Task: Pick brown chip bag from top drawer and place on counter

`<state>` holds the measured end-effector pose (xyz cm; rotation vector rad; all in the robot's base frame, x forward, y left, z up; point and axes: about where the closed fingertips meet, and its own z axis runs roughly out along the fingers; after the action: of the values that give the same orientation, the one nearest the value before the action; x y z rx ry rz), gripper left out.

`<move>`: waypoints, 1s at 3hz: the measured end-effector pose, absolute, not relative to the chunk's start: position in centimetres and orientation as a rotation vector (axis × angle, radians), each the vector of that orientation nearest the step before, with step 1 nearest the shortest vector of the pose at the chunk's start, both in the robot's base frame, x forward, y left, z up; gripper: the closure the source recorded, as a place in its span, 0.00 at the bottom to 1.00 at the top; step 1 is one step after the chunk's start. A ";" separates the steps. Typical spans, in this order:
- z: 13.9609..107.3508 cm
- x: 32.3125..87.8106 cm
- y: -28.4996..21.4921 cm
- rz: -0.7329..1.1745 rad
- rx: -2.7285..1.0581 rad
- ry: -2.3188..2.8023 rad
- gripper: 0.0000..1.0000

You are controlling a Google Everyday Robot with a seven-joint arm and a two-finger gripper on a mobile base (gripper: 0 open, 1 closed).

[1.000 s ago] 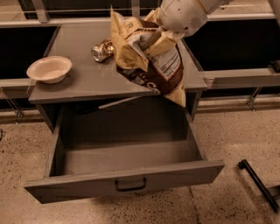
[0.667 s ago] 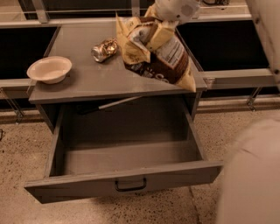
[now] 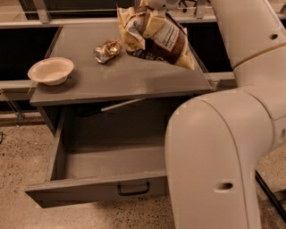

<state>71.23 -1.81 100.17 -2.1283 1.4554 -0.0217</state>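
The brown chip bag [image 3: 156, 38], crinkled with tan ends and a white label panel, hangs tilted above the back right of the counter [image 3: 120, 80]. My gripper [image 3: 154, 5] is at the top edge of the view, opening around the bag's upper end; most of it is cut off. The bag's lower corner reaches toward the counter's right edge. The top drawer [image 3: 111, 163] stands pulled out below the counter, with nothing in it and a black handle [image 3: 133, 189] on its front.
A crushed copper-coloured can [image 3: 107, 50] lies on the counter left of the bag. A white bowl [image 3: 50, 70] sits at the counter's left edge. My large white arm [image 3: 214, 147] fills the right side and hides the drawer's right end. The floor is speckled.
My arm has swung in on the right. The bag has moved back over the counter.
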 end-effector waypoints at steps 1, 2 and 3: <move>100.5 72.3 -1.3 -0.062 -2.115 1.439 0.58; 100.5 72.3 -1.3 -0.062 -2.114 1.439 0.35; 100.5 72.3 -1.3 -0.062 -2.114 1.439 0.12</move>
<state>72.27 -1.32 100.53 -2.1142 1.4385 -0.0621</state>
